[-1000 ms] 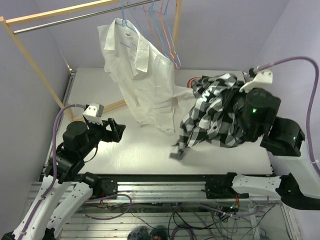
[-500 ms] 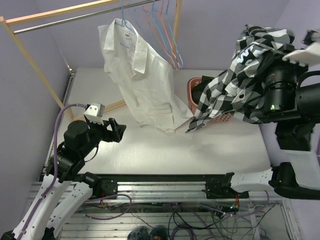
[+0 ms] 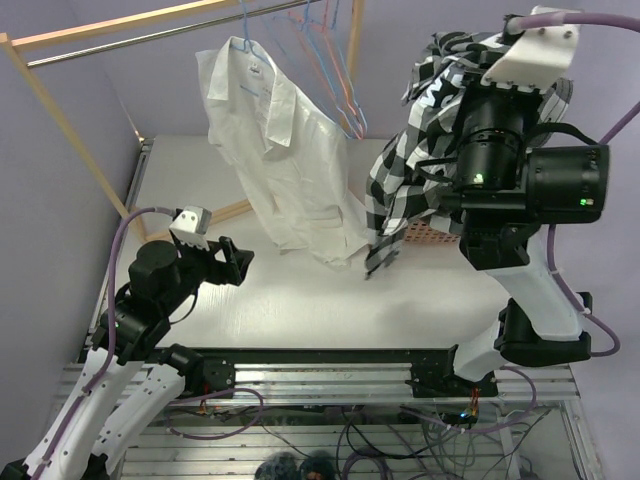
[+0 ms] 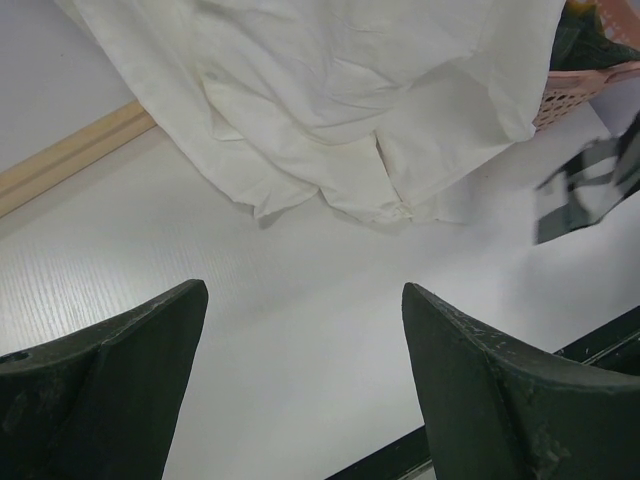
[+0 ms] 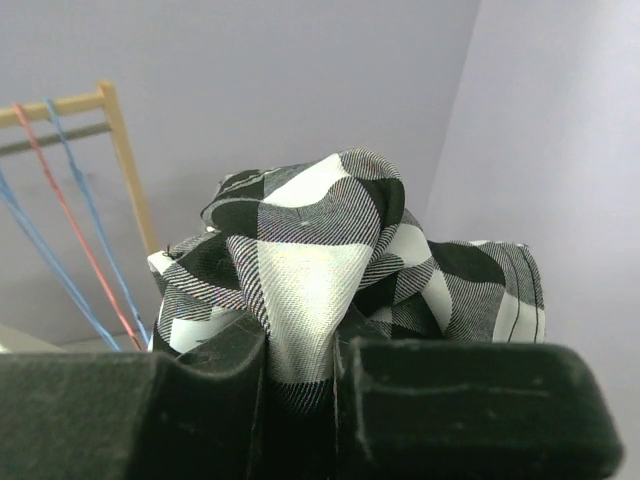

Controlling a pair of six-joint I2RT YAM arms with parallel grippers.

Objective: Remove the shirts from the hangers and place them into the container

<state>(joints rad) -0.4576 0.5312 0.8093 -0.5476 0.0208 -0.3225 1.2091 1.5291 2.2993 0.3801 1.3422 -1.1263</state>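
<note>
My right gripper (image 5: 300,370) is shut on a fold of the black-and-white checked shirt (image 5: 310,260), held high. In the top view this shirt (image 3: 415,160) drapes down from the raised right arm, and its tail hangs over the pink container (image 3: 428,233). The cloth hides the fingers there. The white shirt (image 3: 285,150) hangs on a light blue hanger (image 3: 245,25), its hem touching the table. Empty blue and pink hangers (image 3: 338,75) hang beside it. My left gripper (image 3: 240,265) is open and empty, well above the table, facing the white shirt (image 4: 340,100).
A wooden rack post (image 3: 60,120) and a metal rail (image 3: 130,40) stand at the back left. The rack's base bar (image 4: 70,160) lies on the table. Dark clothing lies inside the container (image 4: 585,85). The table's front edge (image 4: 480,445) is near the left fingers.
The right arm has moved up, lifting the checked shirt higher above the container. The left arm and white shirt have not moved.
</note>
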